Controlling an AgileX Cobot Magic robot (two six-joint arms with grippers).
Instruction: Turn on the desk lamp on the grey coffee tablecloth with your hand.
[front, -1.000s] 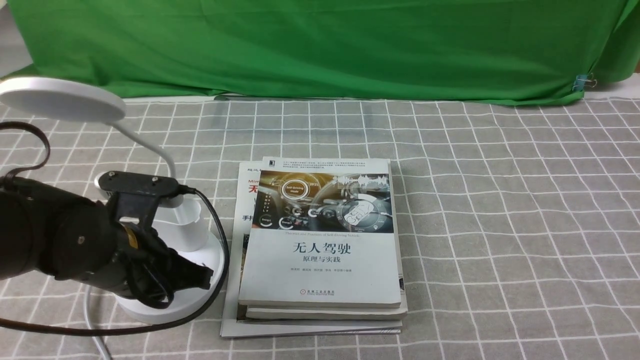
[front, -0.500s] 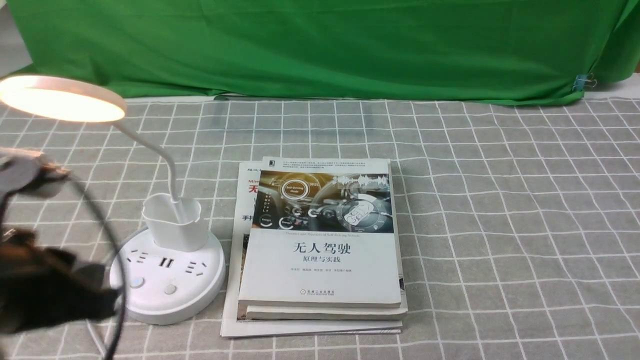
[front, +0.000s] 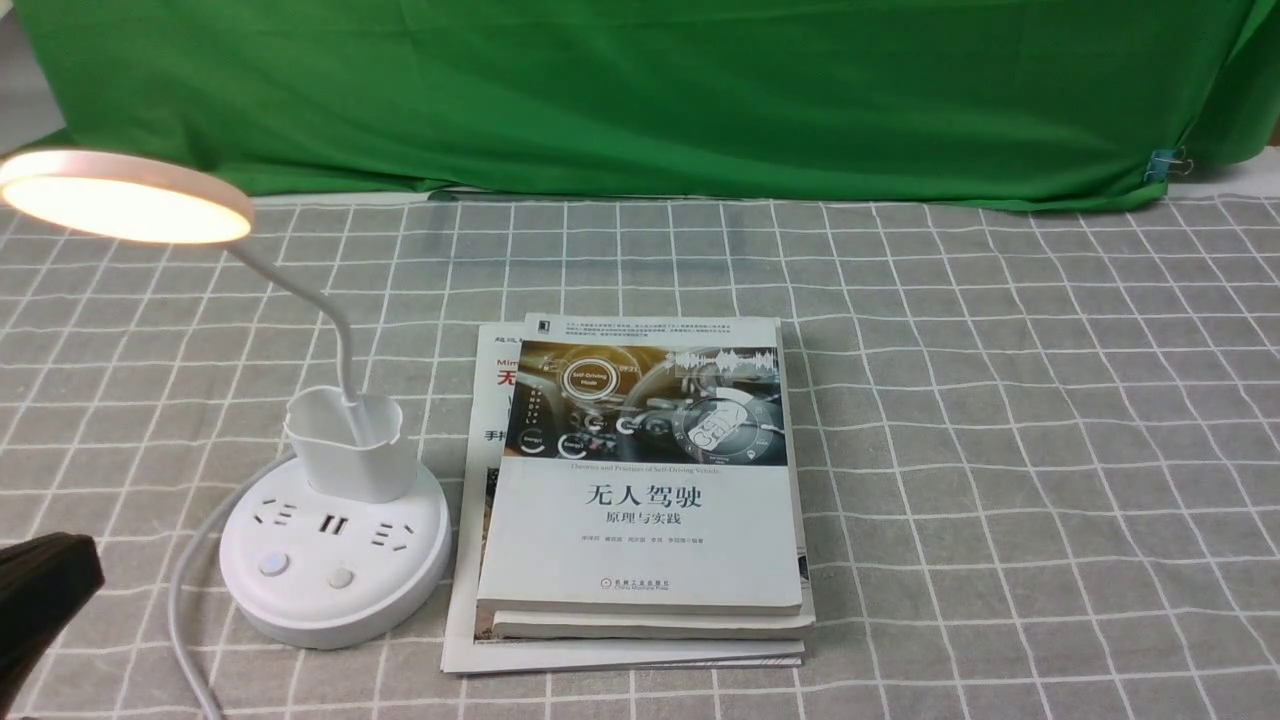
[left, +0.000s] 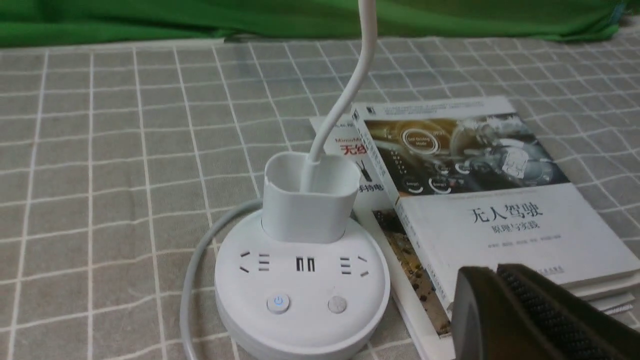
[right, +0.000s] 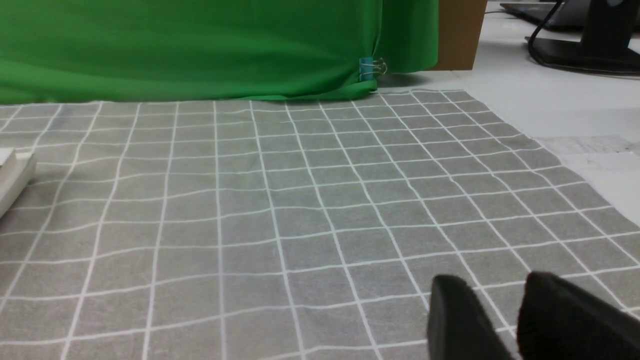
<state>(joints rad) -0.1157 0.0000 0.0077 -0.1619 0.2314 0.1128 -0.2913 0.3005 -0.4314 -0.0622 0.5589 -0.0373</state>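
Note:
The white desk lamp stands at the left of the grey coffee tablecloth (front: 1000, 400). Its disc head (front: 125, 195) glows warm. Its thin neck drops into the small cup (front: 352, 445) on the round base (front: 335, 590), which carries sockets and two buttons (front: 272, 565). In the left wrist view one button (left: 278, 303) shows a blue power mark on the base (left: 300, 330). My left gripper (front: 45, 590) is a black shape at the lower left edge, apart from the base; in its wrist view the gripper (left: 492, 272) is shut and empty. My right gripper (right: 492, 285) hovers over bare cloth, jaws slightly apart, empty.
A stack of books (front: 645, 480) lies right beside the lamp base. The lamp's white cable (front: 185, 600) runs off the front edge. The green backdrop (front: 640, 90) hangs along the far edge, with a binder clip (front: 1165, 163) at its right.
My left gripper was over the lamp base a second ago and has pulled back to the lower left. The lamp head went from unlit to lit.

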